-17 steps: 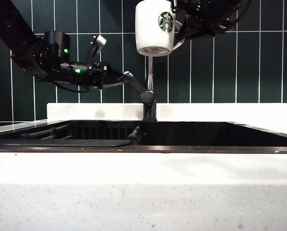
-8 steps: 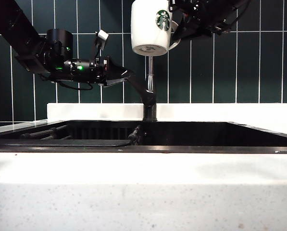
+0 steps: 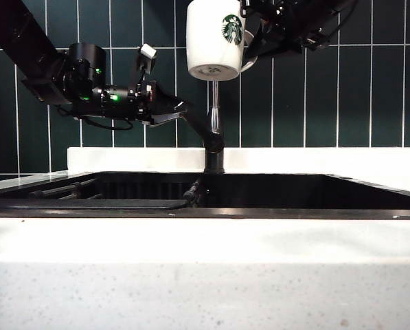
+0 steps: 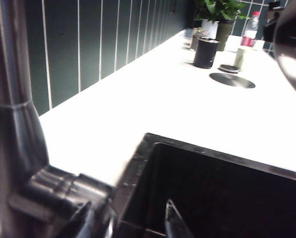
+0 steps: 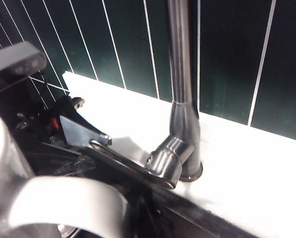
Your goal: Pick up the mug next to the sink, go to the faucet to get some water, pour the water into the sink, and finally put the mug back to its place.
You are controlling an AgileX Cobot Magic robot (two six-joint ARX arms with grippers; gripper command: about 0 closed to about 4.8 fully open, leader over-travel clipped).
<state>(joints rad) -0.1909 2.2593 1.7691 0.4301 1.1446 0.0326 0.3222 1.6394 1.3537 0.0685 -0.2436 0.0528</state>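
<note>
Exterior view: the right gripper (image 3: 254, 42), clamped on the handle of the mug (image 3: 215, 38), holds it upright high above the sink (image 3: 259, 196), slightly further left than a second ago; the left gripper (image 3: 179, 108), jaws apart, has closed in on the lever of the faucet (image 3: 213, 130), so turning on the water is probably next. No stream shows yet. Left wrist view: the faucet base (image 4: 19, 148) stands beside the dark basin. Right wrist view: the white handle (image 5: 63, 201) fills the foreground; the left gripper's fingers (image 5: 83, 131) straddle the lever (image 5: 133, 163).
</note>
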